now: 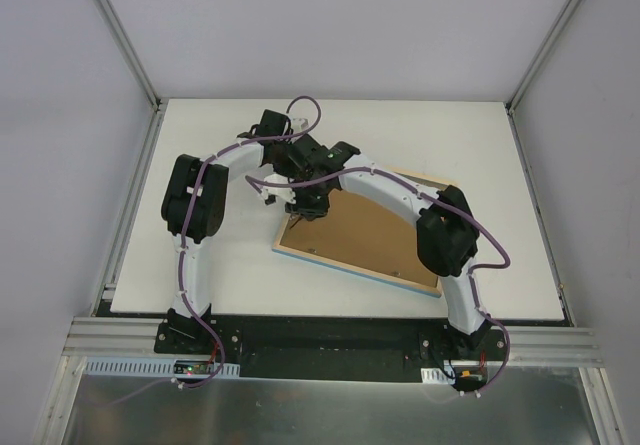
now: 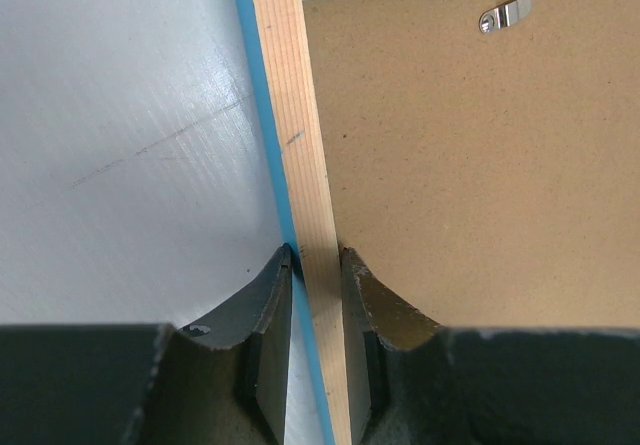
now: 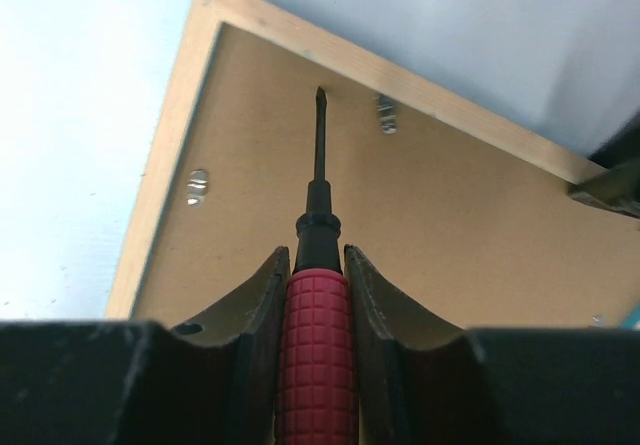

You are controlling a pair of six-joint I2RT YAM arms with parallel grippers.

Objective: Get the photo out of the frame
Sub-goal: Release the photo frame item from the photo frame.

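The frame [image 1: 352, 268] lies face down on the table, its pale wood rim [image 2: 300, 145] and thin blue edge showing. The brown backing board [image 1: 355, 230] fills it and hides the photo. My left gripper [image 2: 318, 255] is shut on the frame's rim, one finger outside on the table side and one on the board side. In my right gripper [image 3: 316, 250], shut, is a red-handled screwdriver [image 3: 316, 345]. Its tip [image 3: 320, 93] is just left of a metal clip [image 3: 385, 113] near the frame's rim [image 3: 165, 155].
More metal clips hold the board, one [image 2: 505, 13] in the left wrist view and another [image 3: 198, 185] by the left rim in the right wrist view. Both arms cross over the frame's far-left part. White table [image 1: 200, 135] surrounds it, with grey walls at the sides.
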